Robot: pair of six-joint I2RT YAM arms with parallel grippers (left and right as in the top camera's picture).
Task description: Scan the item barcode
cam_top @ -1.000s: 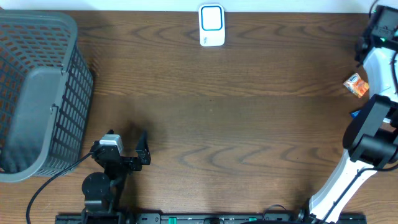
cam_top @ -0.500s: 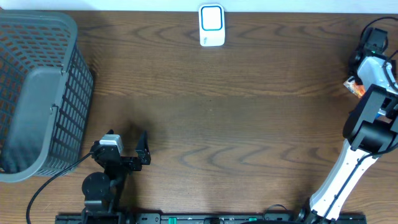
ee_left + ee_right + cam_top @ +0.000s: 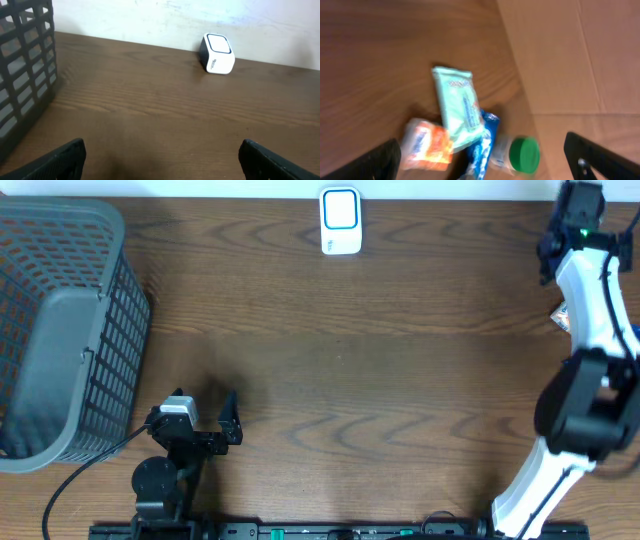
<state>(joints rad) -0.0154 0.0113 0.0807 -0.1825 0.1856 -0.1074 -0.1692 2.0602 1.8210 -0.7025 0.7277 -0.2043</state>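
Grey mesh basket [image 3: 60, 330] at left end of wooden table [image 3: 400, 380]. White scanner [image 3: 340, 220] upright at far edge, centre. Items huddle at right table edge under my right gripper [image 3: 490, 162], picture blurred: pale green packet [image 3: 456, 107], orange packet [image 3: 426, 146] and blue wrapper [image 3: 482, 150] touching it, green-capped bottle [image 3: 520, 156] just beside. My right fingers spread wide, grip nothing. Left gripper [image 3: 160, 162] equally wide, empty.
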